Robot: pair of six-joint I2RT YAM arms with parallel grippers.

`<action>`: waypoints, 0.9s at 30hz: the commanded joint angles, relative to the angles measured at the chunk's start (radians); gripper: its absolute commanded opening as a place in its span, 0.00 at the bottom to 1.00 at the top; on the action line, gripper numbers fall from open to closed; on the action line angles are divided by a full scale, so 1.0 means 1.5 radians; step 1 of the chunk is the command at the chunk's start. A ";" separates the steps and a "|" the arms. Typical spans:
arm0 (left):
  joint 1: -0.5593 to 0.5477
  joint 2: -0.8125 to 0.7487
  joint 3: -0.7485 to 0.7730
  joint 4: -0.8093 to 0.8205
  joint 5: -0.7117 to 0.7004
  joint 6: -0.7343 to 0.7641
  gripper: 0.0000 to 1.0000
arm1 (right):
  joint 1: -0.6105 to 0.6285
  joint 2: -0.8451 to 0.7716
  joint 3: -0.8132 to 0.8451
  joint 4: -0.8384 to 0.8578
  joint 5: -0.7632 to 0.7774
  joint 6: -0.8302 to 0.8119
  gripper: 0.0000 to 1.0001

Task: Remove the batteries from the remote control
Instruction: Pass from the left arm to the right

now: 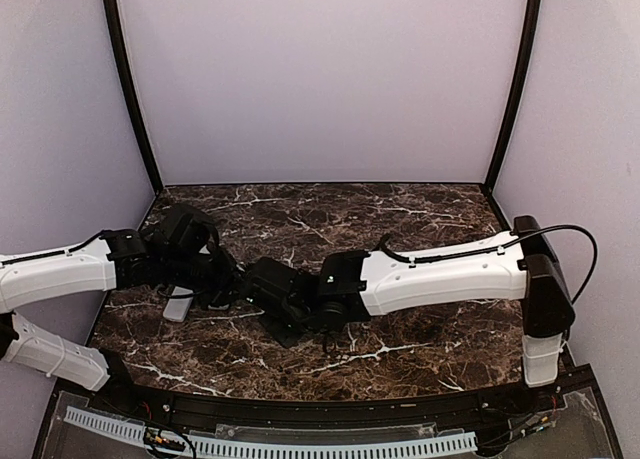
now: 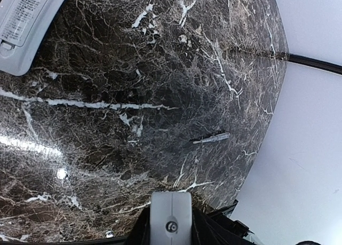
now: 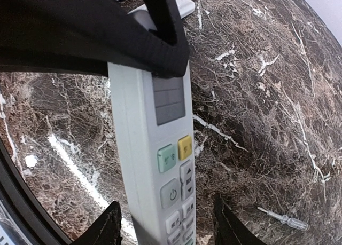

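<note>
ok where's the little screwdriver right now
The screwdriver lies on the marble table, low at the right of the right wrist view, apart from the remote.

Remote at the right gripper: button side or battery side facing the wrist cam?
Button side. The remote shows its green, yellow and power keys to the right wrist camera; its back is hidden.
</note>
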 commanded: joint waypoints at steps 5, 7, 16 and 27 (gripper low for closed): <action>-0.001 -0.043 -0.013 -0.009 -0.003 -0.031 0.00 | 0.003 0.036 0.017 -0.026 0.064 0.020 0.51; -0.001 -0.045 -0.014 -0.010 -0.005 -0.032 0.00 | 0.004 0.041 0.017 -0.028 0.082 0.024 0.49; -0.001 -0.044 -0.020 -0.006 -0.003 -0.037 0.04 | 0.007 0.057 0.030 -0.047 0.152 0.035 0.37; 0.002 -0.045 -0.033 0.004 -0.005 -0.033 0.40 | 0.011 0.044 0.005 -0.031 0.128 0.038 0.07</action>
